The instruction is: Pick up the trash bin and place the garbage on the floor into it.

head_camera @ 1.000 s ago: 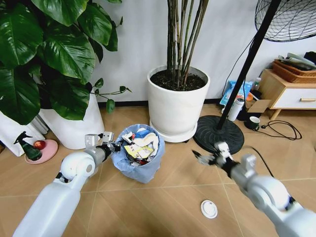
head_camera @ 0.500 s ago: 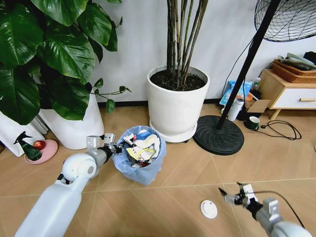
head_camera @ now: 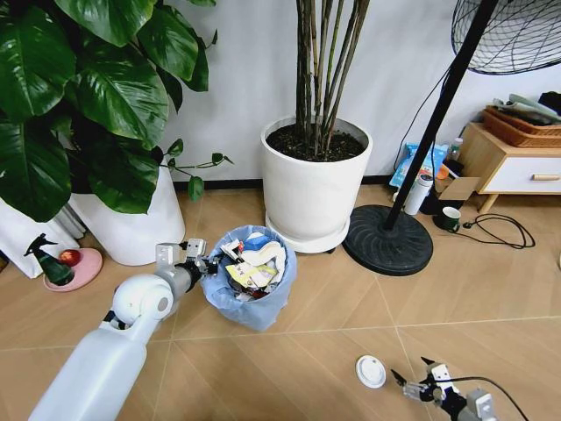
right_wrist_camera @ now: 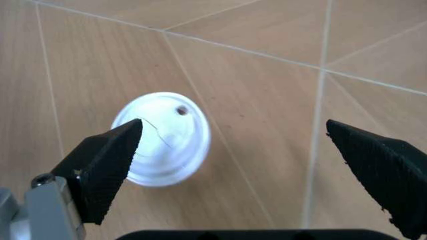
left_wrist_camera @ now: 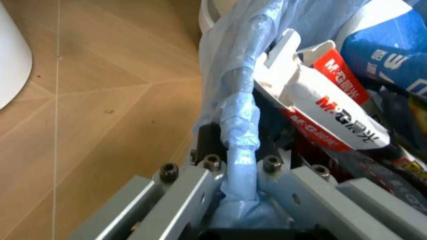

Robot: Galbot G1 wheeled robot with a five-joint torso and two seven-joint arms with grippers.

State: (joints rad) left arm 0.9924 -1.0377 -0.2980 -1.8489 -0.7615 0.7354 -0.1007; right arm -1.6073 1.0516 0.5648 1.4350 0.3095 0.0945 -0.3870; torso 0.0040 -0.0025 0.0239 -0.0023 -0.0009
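The left gripper [left_wrist_camera: 237, 165] is clamped tight on the bagged rim of the trash bin [head_camera: 250, 289], which is stuffed with wrappers. Low over the floor [right_wrist_camera: 267, 100], the right gripper [right_wrist_camera: 233, 165] is spread wide and empty, with one white lid [right_wrist_camera: 163, 137] of the garbage lying just beneath, partly between its jaws.

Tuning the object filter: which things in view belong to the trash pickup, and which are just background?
Job:
- trash bin, rim clamped by left gripper
- litter inside the bin
- white round lid on the floor, right gripper open beside it

Background:
- white plant pots
- fan base
- spray bottle on pink dish
- mug
- wooden cabinet
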